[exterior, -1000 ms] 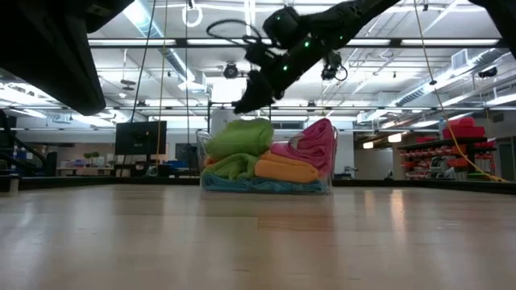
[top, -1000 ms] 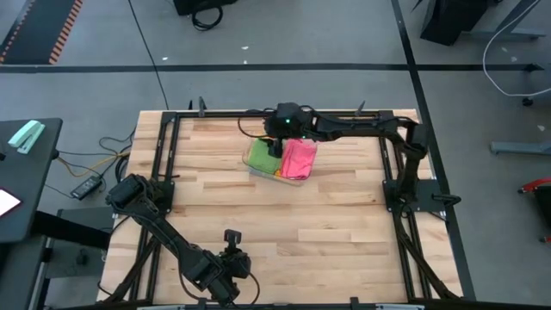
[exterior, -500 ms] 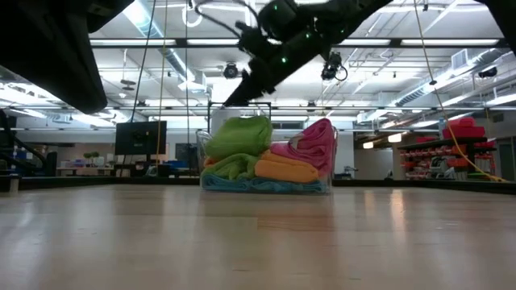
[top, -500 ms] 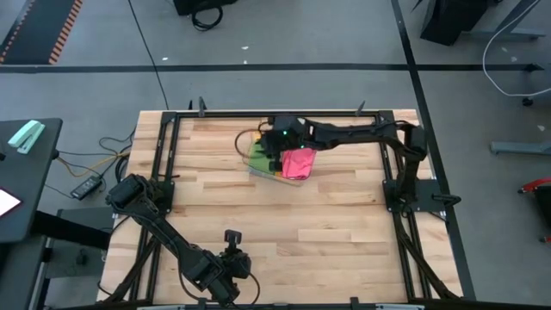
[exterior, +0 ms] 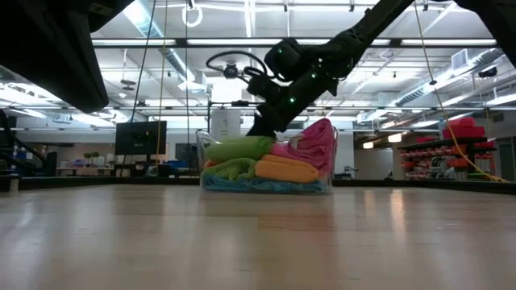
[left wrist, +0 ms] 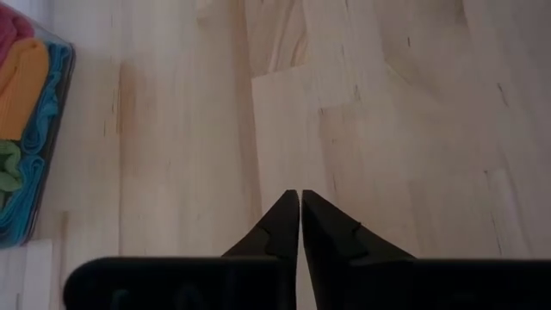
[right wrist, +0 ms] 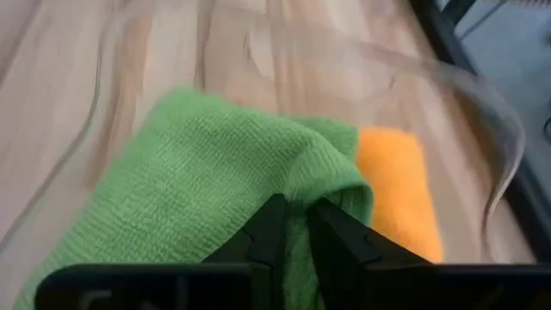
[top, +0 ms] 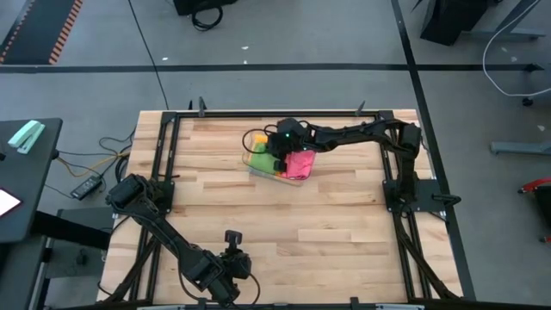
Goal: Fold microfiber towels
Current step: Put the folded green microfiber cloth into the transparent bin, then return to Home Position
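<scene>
R gripper (right wrist: 291, 226) down in the clear plastic tray (exterior: 211, 158), fingers pinched onto a fold of the green towel (right wrist: 198, 181); cloth bunches up btwn the two fingertips. Orange towel (right wrist: 392, 185) lies just beside the pinch, touching the green one. Low view: R gripper (exterior: 260, 129) sits right on top of the pile, arm slanting up and away to the side.

Pile in tray, low view: green towel (exterior: 235, 149) on top at the gripper's side, pink towel (exterior: 316, 145) standing highest on the far side from it, orange towel (exterior: 284, 170) under the pink, blue towel (exterior: 258, 184) at the bottom along the tray floor. Tray wall stands just beside the gripper on its outer side; tight there.

High view: tray (top: 255, 170) near the table's (top: 344, 224) far edge, R gripper (top: 278, 159) over its middle, pink towel (top: 300, 162) just past it. Black frame rail (top: 275, 113) runs close behind the tray. Bare wood wide open on the near side of the tray, all the way to the L arm.

L gripper (left wrist: 300, 215) well apart from the tray, parked at the near table edge, fingers together, nothing btwn them. Only bare planks ahead of it; tray corner w/ blue towel (left wrist: 43, 146) at the margin of its view. High view: L gripper (top: 231, 241) near the front rail.
</scene>
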`<state>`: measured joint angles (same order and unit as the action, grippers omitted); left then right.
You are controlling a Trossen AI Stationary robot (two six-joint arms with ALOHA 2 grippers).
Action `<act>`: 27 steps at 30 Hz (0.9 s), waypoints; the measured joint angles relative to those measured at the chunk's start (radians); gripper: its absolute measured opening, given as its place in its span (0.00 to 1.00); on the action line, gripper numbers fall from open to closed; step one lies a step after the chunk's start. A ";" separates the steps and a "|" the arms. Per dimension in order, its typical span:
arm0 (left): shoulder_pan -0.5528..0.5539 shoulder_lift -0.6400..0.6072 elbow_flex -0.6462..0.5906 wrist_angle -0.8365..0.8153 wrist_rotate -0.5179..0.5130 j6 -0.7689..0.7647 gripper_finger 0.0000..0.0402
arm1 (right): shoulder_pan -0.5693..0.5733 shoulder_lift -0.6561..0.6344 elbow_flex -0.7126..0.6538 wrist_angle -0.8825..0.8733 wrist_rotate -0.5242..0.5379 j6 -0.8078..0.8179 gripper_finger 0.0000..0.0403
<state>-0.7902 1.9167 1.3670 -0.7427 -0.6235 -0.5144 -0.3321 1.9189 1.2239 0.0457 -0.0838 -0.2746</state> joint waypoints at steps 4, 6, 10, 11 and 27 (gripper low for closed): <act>0.002 0.000 0.000 0.000 0.000 0.002 0.04 | -0.002 0.017 -0.016 0.014 0.020 0.013 0.15; 0.002 0.000 0.000 0.003 0.000 0.001 0.03 | -0.006 0.017 -0.018 0.006 0.020 0.021 0.15; 0.001 0.000 0.000 0.011 0.000 0.000 0.04 | -0.006 0.012 -0.015 0.000 0.021 0.029 0.15; 0.000 0.000 0.000 0.010 0.000 0.000 0.05 | -0.006 0.010 -0.009 -0.006 0.021 0.029 0.15; 0.007 -0.135 -0.039 -0.028 -0.105 0.118 0.04 | -0.003 -0.232 -0.003 -0.142 -0.012 0.044 0.16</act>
<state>-0.7836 1.7817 1.3281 -0.7710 -0.7281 -0.3964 -0.3351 1.6871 1.2209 -0.0968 -0.0954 -0.2302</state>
